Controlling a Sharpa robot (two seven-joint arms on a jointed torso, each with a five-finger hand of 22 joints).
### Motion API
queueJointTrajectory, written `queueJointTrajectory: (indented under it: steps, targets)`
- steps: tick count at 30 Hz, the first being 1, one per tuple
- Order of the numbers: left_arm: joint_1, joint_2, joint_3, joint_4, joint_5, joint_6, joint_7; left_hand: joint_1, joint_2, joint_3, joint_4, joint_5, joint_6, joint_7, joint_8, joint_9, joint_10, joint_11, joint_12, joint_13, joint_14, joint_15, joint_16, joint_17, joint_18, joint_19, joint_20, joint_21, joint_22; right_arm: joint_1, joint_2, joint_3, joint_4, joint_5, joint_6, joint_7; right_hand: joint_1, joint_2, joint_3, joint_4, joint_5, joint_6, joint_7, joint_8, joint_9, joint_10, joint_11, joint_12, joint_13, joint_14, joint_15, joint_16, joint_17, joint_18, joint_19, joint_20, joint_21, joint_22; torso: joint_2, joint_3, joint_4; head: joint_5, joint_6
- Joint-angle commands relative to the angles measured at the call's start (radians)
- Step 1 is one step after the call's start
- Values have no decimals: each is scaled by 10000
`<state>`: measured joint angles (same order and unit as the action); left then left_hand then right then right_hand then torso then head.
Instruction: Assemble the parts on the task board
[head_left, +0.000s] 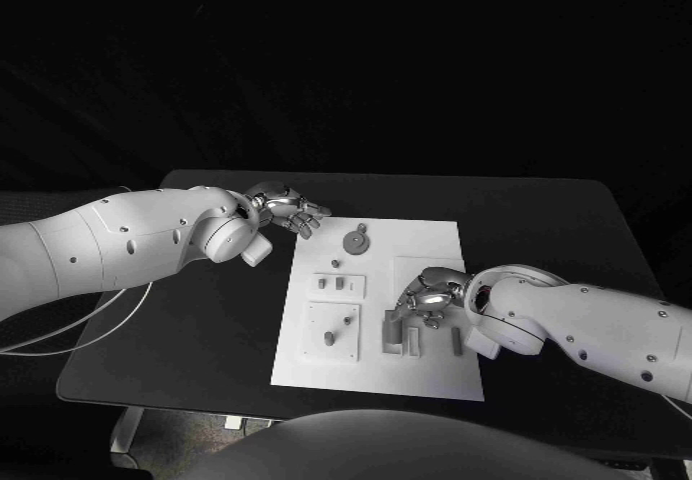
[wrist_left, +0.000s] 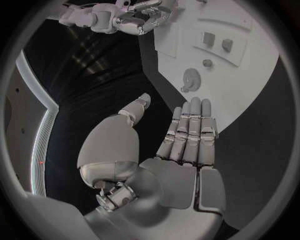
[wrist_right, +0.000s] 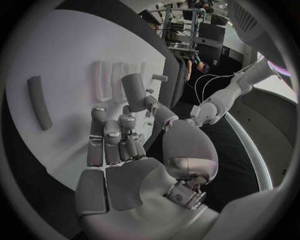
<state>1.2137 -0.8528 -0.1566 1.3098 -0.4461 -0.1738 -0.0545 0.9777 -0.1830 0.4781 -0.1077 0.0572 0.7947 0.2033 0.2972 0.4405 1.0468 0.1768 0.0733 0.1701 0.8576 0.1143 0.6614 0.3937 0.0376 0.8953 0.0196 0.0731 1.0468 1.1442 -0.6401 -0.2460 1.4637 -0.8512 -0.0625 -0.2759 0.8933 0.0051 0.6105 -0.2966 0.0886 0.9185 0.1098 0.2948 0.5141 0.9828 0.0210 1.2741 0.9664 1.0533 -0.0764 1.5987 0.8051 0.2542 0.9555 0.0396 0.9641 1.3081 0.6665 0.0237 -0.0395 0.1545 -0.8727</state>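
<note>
Right hand (head_left: 430, 293) holding grey part (wrist_right: 134, 91) over task board (head_left: 433, 240)

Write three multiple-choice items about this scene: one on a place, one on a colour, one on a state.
1. Where does the round part lie?
A. On the task board, near its far edge
B. On the black table
C. In the left hand

2. What colour is the task board?
A. Blue
B. White
C. Black

3. How is the left hand?
A. Gripping a part
B. Curled into a fist
C. Fingers straight, holding nothing

Key:
1 A: the round part rests on the task board, towards its far edge.
2 B: the board is white on the black table.
3 C: the left hand shows straight fingers and a bare palm.
</note>
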Motion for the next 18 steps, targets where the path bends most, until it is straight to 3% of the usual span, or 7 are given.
queueJointTrajectory:
  steps: [1, 18]
  targets:
    - [28, 0, 5, 25, -64, 170, -45, 11, -117, 10, 63, 0, -61, -8, -37, -7, -84, -17, -53, -10, -63, 38, -64, 18, 166, -84, -8, -25, -15, 75, -104, 16, 74, 853, 71, -84, 478, 451, 187, 125, 43, 534, 121, 191, 42, 23, -75, 67, -11, 19, -62, 37, -9, 76, 4, 69, 57, 160, 3, -2, 1, 2, 1]
    - [28, -27, 2, 37, -121, 205, -135, 29, -204, 43, 146, 0, -74, -3, -27, 0, -128, -1, -45, -21, -61, 40, -77, 50, 166, -82, -5, -22, -13, 592, -328, 62, 333, 2319, 768, -1297, 281, 628, 313, 149, 40, 760, 39, 311, 114, 38, -149, 55, -46, 11, -113, 38, -23, 76, -1, 85, 65, 161, 1, -10, 2, 17, 1]
